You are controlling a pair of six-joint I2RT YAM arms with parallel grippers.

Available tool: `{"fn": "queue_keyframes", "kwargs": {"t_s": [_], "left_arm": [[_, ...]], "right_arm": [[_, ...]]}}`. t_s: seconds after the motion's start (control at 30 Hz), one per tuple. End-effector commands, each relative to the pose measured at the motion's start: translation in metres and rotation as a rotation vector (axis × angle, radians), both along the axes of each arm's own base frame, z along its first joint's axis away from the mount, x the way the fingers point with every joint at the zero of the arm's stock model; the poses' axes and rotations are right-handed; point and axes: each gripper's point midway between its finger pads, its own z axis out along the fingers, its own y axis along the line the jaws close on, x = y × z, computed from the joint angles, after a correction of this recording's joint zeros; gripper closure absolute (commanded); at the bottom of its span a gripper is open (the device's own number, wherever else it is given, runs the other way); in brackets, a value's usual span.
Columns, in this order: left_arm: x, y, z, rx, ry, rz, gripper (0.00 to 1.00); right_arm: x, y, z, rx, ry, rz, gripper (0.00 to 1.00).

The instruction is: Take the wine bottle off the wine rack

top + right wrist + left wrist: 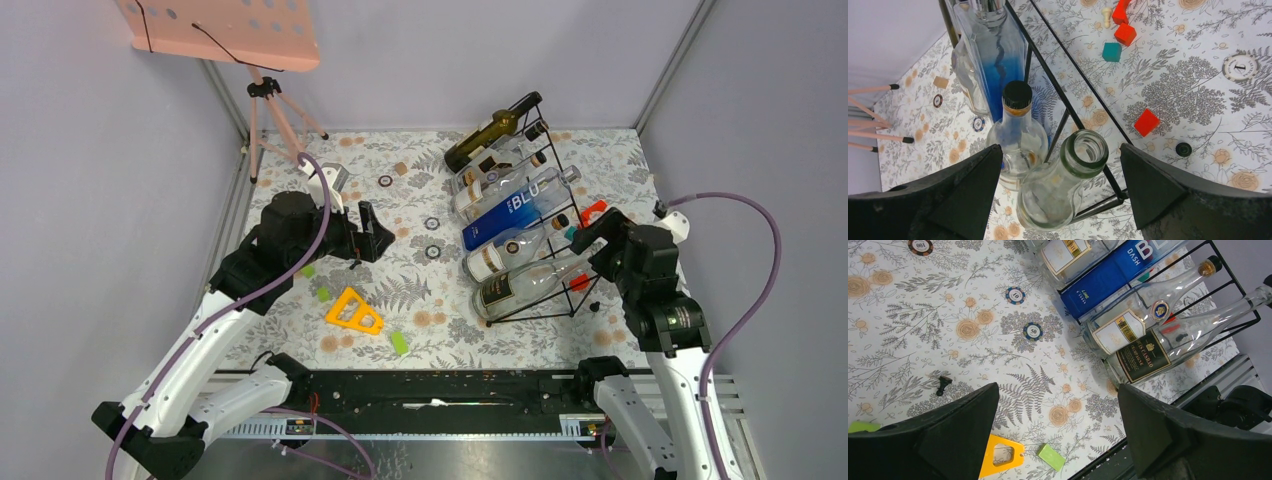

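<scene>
Barely started tbh; wine bottle [1060,197] seen lying in nearest slot of wine rack [1235,277], toward right edge of counter; open neck framed by right claw [1058,165], spread wide, nothing gripped; left claw [1058,405] wide too, empty; grab and pull-out yet to be done

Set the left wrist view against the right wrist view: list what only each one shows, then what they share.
Only the left wrist view: the dark label on the nearest bottle, plus an orange triangle and a green block on the table. Only the right wrist view: that bottle's open mouth, pink tripod legs and a pale chip. Both: the black wire rack, the blue bottle and the floral table cover.
</scene>
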Motion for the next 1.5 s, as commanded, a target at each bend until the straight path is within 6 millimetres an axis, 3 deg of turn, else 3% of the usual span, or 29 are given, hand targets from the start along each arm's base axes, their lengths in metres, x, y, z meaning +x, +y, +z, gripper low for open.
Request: {"fn": "queue_keyframes", "kwargs": {"t_s": [0.0,0.17,0.7,0.83,1.0,1.27,1.33,1.47], "left_arm": [[0.001,-0.010,0.022,-0.064,-0.063,-0.033,0.01],[0.000,-0.010,0.023,-0.066,-0.064,-0.040,0.01],[0.000,-0.007,0.021,-0.066,-0.056,-0.020,0.01],[0.000,-0.009,0.017,-0.070,-0.037,-0.019,0.01],[0.002,-0.010,0.016,-0.078,-0.032,-0.011,0.01],[0.005,-0.012,0.014,-0.085,-0.018,-0.004,0.01],[0.006,-0.013,0.013,-0.087,-0.016,0.000,0.01],[0.007,-0.013,0.012,-0.090,-0.020,-0.001,0.01]], "right_arm": [[0.013,-0.007,0.001,0.050,-0.047,-0.092,0.06],[0.018,-0.007,-0.003,0.062,-0.062,-0.108,0.07],[0.028,-0.012,-0.011,0.117,-0.146,-0.168,0.27],[0.027,-0.014,-0.014,0.112,-0.146,-0.182,0.48],[0.026,-0.017,-0.015,0.100,-0.148,-0.189,0.55],[0.028,-0.018,0.002,0.061,-0.249,-0.153,0.95],[0.028,-0.017,0.010,0.043,-0.283,-0.134,1.00],[0.027,-0.014,0.026,0.005,-0.333,-0.085,1.00]]}}
